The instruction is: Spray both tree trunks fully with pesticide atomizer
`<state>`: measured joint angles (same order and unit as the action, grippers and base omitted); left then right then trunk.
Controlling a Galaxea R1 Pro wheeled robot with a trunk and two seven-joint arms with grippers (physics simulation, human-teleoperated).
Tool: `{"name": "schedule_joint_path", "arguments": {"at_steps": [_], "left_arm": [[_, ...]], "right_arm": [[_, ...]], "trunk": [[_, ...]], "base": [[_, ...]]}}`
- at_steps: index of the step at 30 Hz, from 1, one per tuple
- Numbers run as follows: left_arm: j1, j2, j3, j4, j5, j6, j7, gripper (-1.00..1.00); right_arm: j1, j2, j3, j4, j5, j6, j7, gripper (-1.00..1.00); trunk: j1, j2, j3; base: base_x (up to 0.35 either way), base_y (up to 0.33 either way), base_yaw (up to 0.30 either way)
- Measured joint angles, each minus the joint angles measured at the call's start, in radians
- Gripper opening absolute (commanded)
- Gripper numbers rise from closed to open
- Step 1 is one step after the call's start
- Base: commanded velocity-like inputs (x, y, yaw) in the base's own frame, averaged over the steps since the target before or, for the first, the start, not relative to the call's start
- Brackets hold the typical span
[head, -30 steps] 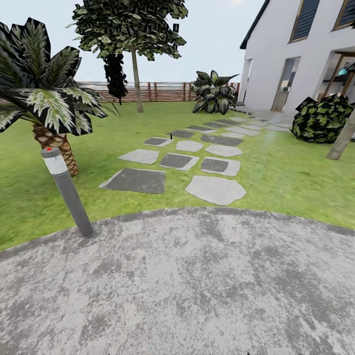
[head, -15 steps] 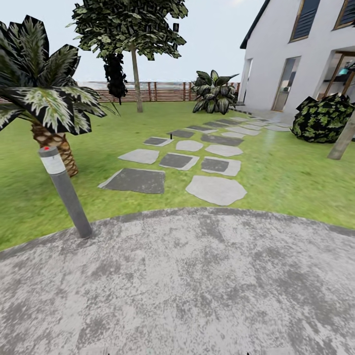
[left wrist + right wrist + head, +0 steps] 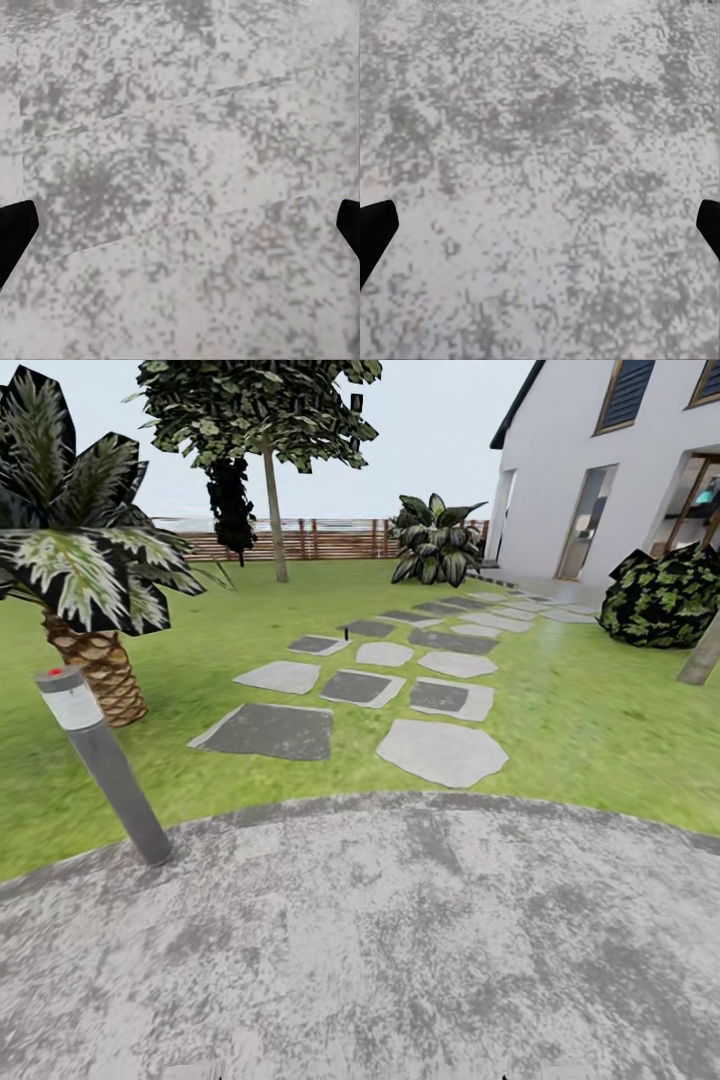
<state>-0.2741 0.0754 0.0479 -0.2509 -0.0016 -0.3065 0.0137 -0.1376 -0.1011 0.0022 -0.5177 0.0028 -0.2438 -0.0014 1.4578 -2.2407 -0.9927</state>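
One tall tree [image 3: 258, 410] with a mottled dark green crown stands at the far side of the lawn, and its straight pale trunk [image 3: 273, 520] rises before the slat fence [image 3: 330, 542]. A second pale trunk [image 3: 702, 655] leans in at the right edge. A small dark upright object [image 3: 345, 631] stands by the paving stones, too small to identify. In the left wrist view my left gripper [image 3: 180, 232] is open over speckled grey paving, its dark fingertips [image 3: 15, 232] wide apart. My right gripper [image 3: 540, 232] is open over the same paving, with nothing between its fingers [image 3: 375, 232].
A grey bollard lamp [image 3: 100, 760] stands at the paving's left edge, with a short palm [image 3: 90, 660] behind it. Stepping stones [image 3: 360, 687] cross the lawn toward the white house [image 3: 600, 460]. A dark bush [image 3: 665, 595] sits at the right, and a broad-leaved plant [image 3: 435, 540] by the fence.
The whole picture has shifted: the bollard and the palm now sit further left and lower, so the camera has moved. Nothing in the garden itself has moved.
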Motion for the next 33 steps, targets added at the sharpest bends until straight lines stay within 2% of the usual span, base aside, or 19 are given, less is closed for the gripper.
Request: {"name": "schedule_joint_path", "arguments": {"at_steps": [12, 20, 33], "left_arm": [[0.0, 0.0, 0.001, 0.0, -0.001, 0.0, 0.0, 1.0], [0.0, 0.001, 0.001, 0.0, -0.001, 0.0, 0.0, 1.0], [0.001, 0.002, 0.001, 0.001, -0.001, 0.001, 0.0, 1.0]], "right_arm": [[0.0, 0.0, 0.0, 0.0, 0.0, 0.0, 0.0, 1.0], [0.0, 0.0, 0.0, 0.0, 0.0, 0.0, 0.0, 1.0], [0.0, 0.0, 0.001, 0.0, 0.0, 0.0, -0.001, 1.0]], "trunk": [[0.0, 0.0, -0.018], [0.0, 0.0, -0.02], [0.0, 0.0, -0.023]], "base": [[0.34, -0.047, 0.0], [0.34, -0.004, 0.017], [0.34, -0.086, 0.237]]}}
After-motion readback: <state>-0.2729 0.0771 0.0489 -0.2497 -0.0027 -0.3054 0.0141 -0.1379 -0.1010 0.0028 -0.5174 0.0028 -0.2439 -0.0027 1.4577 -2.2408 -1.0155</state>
